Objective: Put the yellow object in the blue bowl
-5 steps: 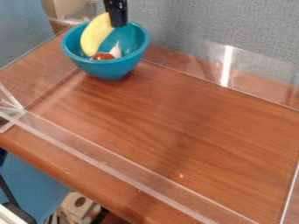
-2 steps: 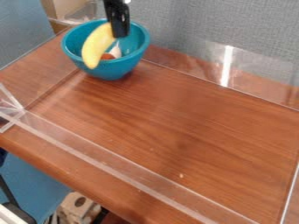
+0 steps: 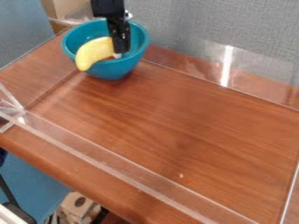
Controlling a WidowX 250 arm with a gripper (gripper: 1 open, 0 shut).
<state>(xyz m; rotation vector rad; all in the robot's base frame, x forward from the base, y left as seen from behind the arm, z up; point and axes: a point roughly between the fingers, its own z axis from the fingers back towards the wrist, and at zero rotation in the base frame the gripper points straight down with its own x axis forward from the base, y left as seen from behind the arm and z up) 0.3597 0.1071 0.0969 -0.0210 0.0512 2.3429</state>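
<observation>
At the table's [image 3: 193, 131] far left corner, in the sole view: yellow object [image 3: 93, 53] tilted over the near rim of the blue bowl [image 3: 114, 69], pinched in the gripper [image 3: 115, 51]. Stood beside grey wall [image 3: 233, 35]; gripper partly blocked sight of bowl interior.

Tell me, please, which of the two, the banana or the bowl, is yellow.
The banana, the curved toy at the bowl's near side; the bowl is round and blue.
</observation>
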